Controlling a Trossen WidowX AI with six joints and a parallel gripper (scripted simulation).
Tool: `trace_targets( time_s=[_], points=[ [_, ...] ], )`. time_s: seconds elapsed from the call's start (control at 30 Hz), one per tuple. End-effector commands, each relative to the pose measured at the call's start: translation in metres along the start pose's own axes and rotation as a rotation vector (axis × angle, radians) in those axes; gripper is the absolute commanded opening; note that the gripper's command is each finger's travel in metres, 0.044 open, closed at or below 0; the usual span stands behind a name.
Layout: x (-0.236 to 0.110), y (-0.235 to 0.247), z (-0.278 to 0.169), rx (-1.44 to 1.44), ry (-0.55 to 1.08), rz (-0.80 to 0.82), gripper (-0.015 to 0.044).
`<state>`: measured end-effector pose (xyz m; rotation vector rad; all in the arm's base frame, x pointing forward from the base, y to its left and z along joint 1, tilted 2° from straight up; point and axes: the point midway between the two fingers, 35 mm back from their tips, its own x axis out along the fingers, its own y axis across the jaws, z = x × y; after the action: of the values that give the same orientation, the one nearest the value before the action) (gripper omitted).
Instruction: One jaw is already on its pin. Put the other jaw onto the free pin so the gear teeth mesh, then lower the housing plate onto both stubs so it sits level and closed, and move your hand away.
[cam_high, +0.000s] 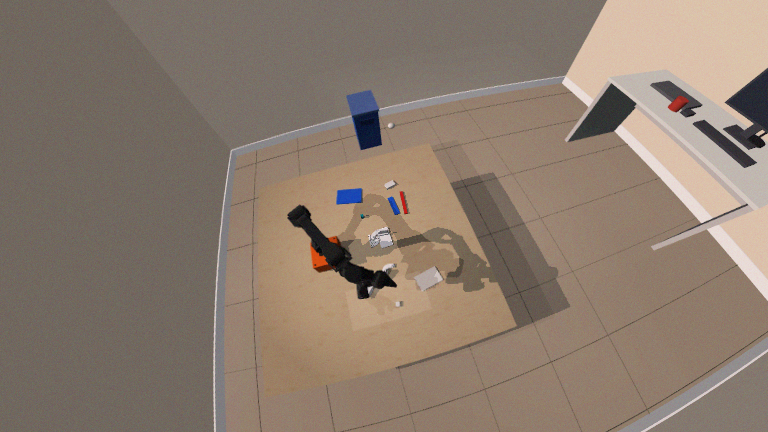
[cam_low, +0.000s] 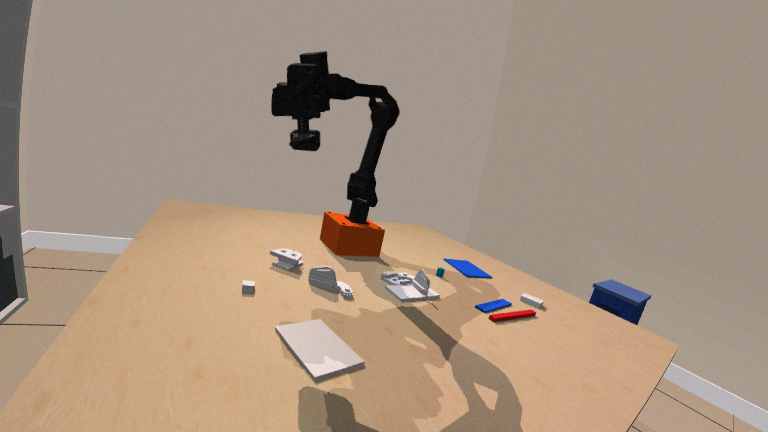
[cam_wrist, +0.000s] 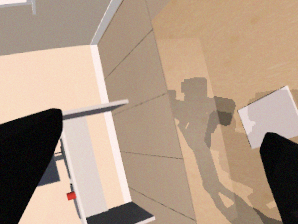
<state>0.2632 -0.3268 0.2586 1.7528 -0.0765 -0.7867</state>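
Note:
The white base (cam_high: 384, 241) (cam_low: 406, 292) lies on the table with one jaw (cam_low: 423, 281) standing up on it; whether the teeth mesh with anything is too small to tell. The loose white jaw (cam_high: 388, 267) (cam_low: 322, 278) lies apart from the base, on its side. A white piece with two holes, seemingly the housing plate (cam_low: 288, 254), rests apart from both; the arm largely hides it in the top view. My gripper (cam_high: 379, 290) (cam_wrist: 165, 131) is open and empty, high above the table, tilted outward.
A flat white slab (cam_high: 428, 278) (cam_low: 319, 350) (cam_wrist: 270, 118) and a small white cube (cam_high: 398, 304) (cam_low: 248, 286) lie on the table. Towards the far side are a blue plate (cam_high: 349, 196) (cam_low: 467, 268), a blue bar (cam_high: 393, 205) (cam_low: 493, 305), a red bar (cam_high: 403, 202) (cam_low: 512, 315) and a white block (cam_high: 389, 184) (cam_low: 531, 300).

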Motion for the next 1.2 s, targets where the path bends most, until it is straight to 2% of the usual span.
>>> trace_targets(
  time_s=[0.0, 0.6, 1.17],
  points=[
    [0.018, -0.023, -0.008, 0.045, 0.002, -0.103, 0.0440],
    [0.062, -0.115, -0.048, 0.109, -0.010, -0.507, 0.0440],
    [0.064, -0.207, -0.089, 0.077, -0.092, -0.943, 0.0440]
  ],
)
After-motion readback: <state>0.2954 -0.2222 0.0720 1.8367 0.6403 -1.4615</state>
